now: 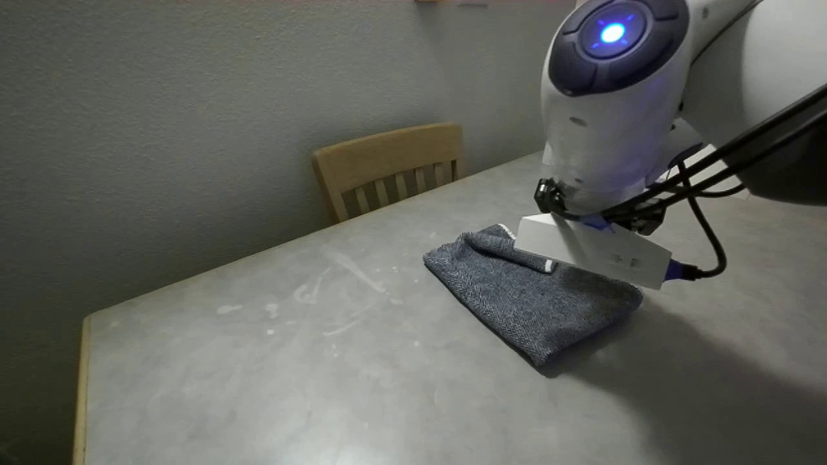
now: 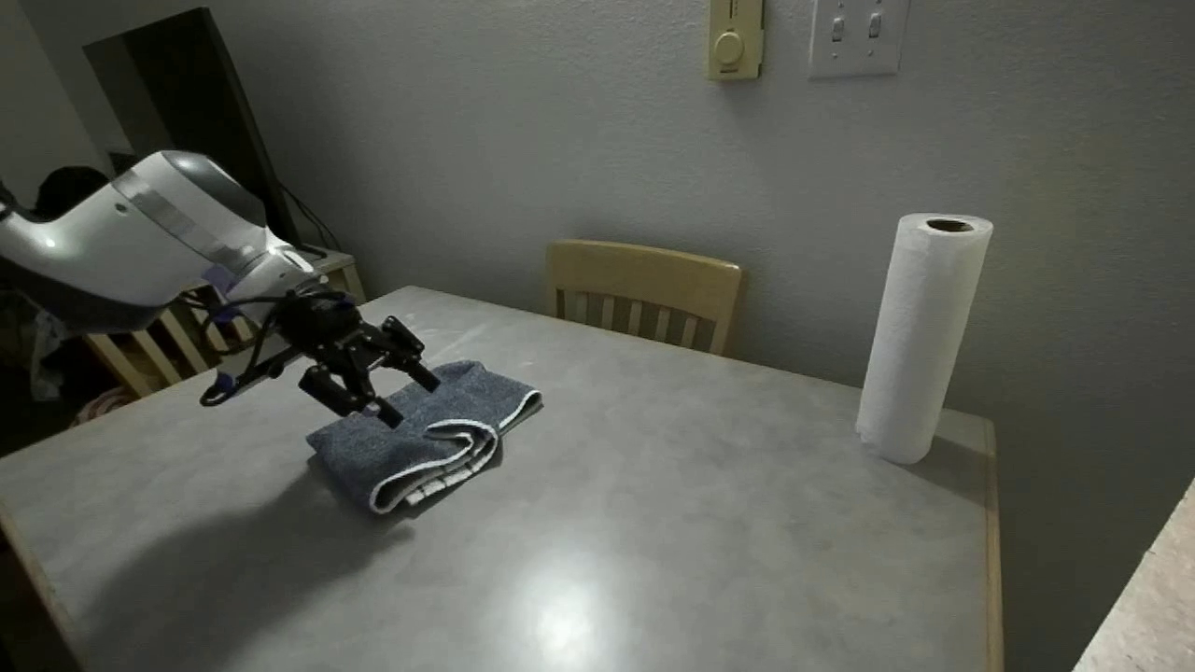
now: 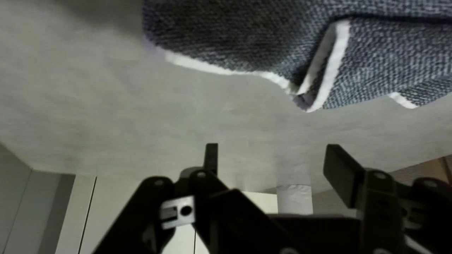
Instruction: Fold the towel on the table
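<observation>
Table (image 1: 226, 387), streaked pale, holds a loosely folded towel (image 1: 530, 307) beneath parted jaws, wooden chair (image 1: 387, 155) near the wall (image 1: 194, 129)

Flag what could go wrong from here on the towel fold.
1. The gripper is open and the towel shows gaps between its white-edged layers, so a grab might catch only one and pull the fold apart.
2. The towel lies low on the table, so a grasp going too deep could jam the gripper against it.
</observation>
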Controlling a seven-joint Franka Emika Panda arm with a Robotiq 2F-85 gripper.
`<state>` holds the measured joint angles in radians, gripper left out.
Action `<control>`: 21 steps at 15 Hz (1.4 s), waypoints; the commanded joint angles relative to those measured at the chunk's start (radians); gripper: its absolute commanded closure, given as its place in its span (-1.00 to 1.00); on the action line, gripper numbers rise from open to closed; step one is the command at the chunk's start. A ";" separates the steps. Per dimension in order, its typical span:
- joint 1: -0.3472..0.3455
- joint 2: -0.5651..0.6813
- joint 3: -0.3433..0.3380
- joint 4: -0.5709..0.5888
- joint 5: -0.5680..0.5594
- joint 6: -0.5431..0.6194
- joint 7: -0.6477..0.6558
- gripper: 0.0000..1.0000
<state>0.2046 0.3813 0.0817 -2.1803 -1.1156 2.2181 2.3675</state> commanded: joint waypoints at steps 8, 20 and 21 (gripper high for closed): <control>-0.112 -0.033 -0.086 -0.064 -0.221 0.423 0.218 -1.00; -0.395 0.121 0.034 -0.069 -0.012 1.155 -0.124 -1.00; -0.451 0.158 0.084 -0.066 -0.028 1.188 -0.129 -1.00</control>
<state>-0.1065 0.4487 0.0545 -2.2475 -1.1538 3.2905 2.2995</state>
